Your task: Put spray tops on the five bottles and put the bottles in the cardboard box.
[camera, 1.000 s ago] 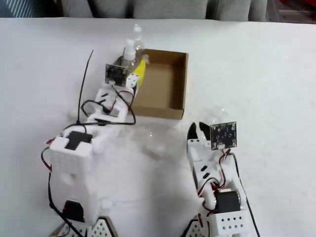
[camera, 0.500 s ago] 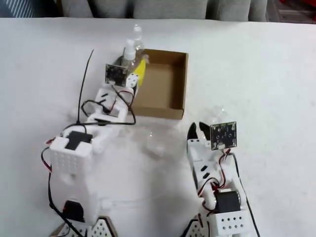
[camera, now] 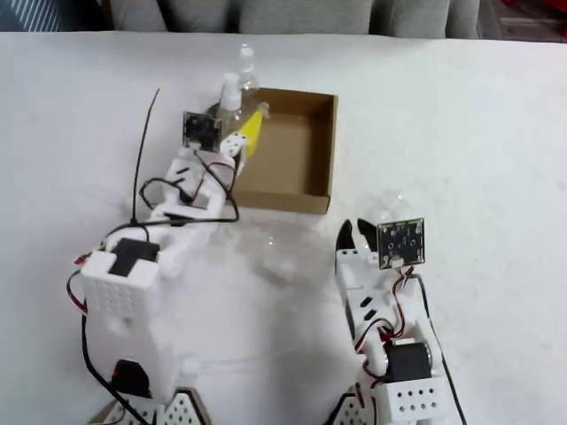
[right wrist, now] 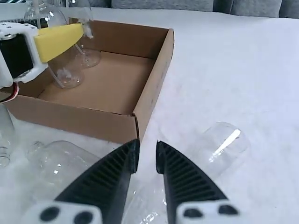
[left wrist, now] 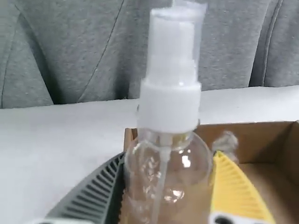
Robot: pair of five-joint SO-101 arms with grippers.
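My left gripper (camera: 234,122) is shut on a clear bottle (left wrist: 163,177) with a white spray top (left wrist: 170,93), gripped between the grey and yellow fingers. In the right wrist view this bottle (right wrist: 64,72) is upright inside the cardboard box (camera: 291,159), by its left wall. A second capped bottle (camera: 245,64) stands at the box's far left corner. My right gripper (camera: 354,233) rests low on the table in front of the box, open by a narrow gap with nothing between its fingers (right wrist: 121,163).
Uncapped clear bottles lie on the table. One bottle (right wrist: 222,144) is just beyond my right gripper (right wrist: 147,151), and another bottle (camera: 282,257) lies between the arms in front of the box. A grey sofa runs behind the table's far edge.
My left arm has shifted slightly left and away, carrying the capped bottle with it. The right arm has not moved.
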